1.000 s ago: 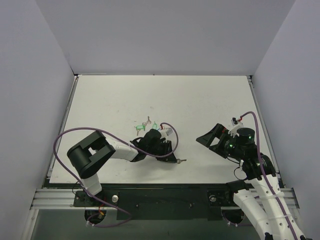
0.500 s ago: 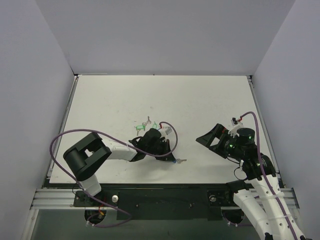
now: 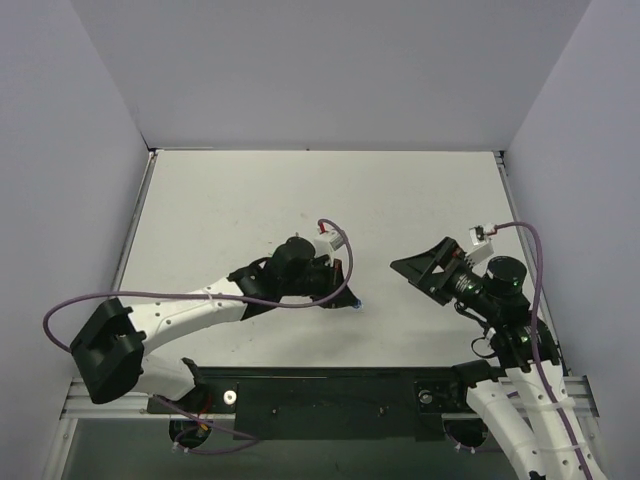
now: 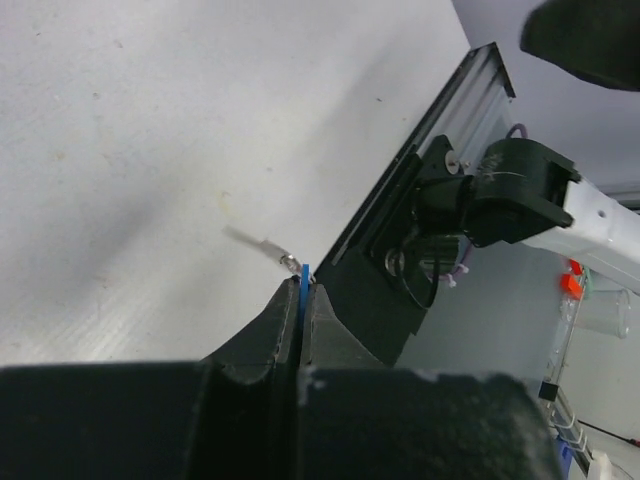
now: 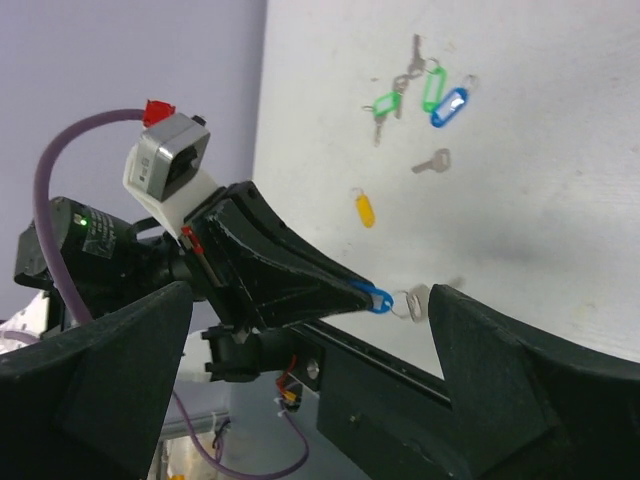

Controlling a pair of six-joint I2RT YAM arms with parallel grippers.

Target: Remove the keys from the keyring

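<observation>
Clearly pinching the keyring (image 5: 393,300) by its blue tag (image 5: 375,297), flat between the pressed-together fingers (image 4: 265,325) of the left gripper (image 5: 350,292); only a thin blue edge showing past the fingertips in the left wrist view. Hanging off the tag's free end: the thin ring (image 5: 408,303), then one small silver key (image 5: 440,293), all apparently held well above the table (image 5: 560,230). Cannot tell whether a second key sits on the ring.

From above, places the tag low in the middle of the table, poking out of the left gripper on the side facing the right gripper (image 3: 415,270). Shows the right gripper spread wide and holding nothing, near the key but apart from it, mouth turned that way.

Lines up tag, ring and key along one axis, running roughly from the left gripper toward the right, key outermost and so nearest the right arm. Probably calls for a short advance of the right gripper along that line, closing on the key's blade with the tag held fast by the left, then a turning pull to work the key round the ring's coil. Risks a miss or a slip: small, thin, free to swing on the ring.

Farther back on the table, apart from all this: two green tags (image 5: 385,103), a second blue tag (image 5: 450,105), a yellow tag (image 5: 366,210) and a lone key (image 5: 430,160)
</observation>
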